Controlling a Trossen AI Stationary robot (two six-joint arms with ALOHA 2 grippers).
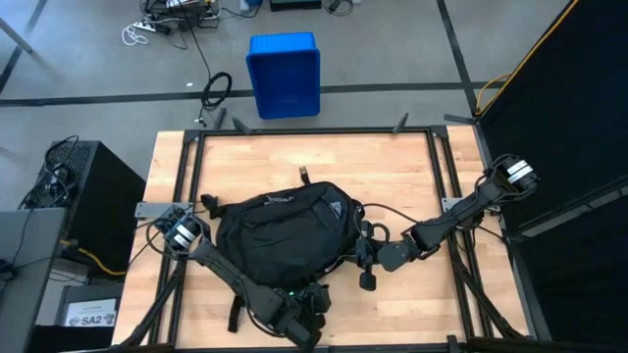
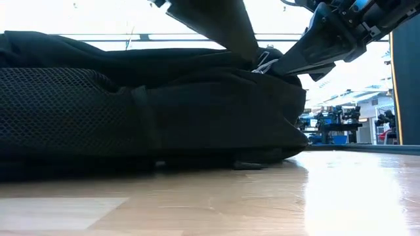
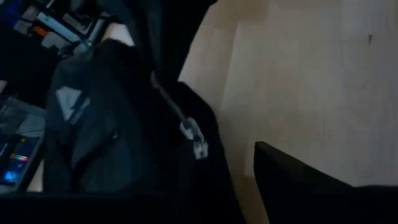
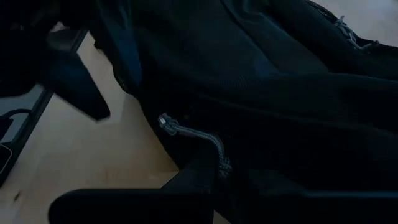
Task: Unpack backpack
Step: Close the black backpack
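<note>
The black backpack [image 1: 280, 235] lies flat on the middle of the wooden table [image 1: 314, 157], and its mesh side [image 2: 65, 111] faces the low view. My right gripper [image 1: 369, 257] is at its right side, shut on it. My left gripper [image 1: 306, 316] hovers by the near edge of the backpack and is open. One of its fingers [image 3: 305, 186] stands over bare wood. A grey zip pull on a cord [image 3: 194, 137] lies just ahead of the left gripper without touching it. The pull's cord runs to my right gripper. My right gripper holds the end of the zip pull's cord at the backpack's right end. It comes in slanting down from the table's right. The backpack rests on the table.
A blue plastic bin [image 1: 284, 74] stands on the floor beyond the far edge. A dark metal frame [image 1: 432, 147] runs around the tabletop. A black computer case [image 1: 88, 186] stands off the left side. Bare wood shows on the far side and at the near right of the backpack.
</note>
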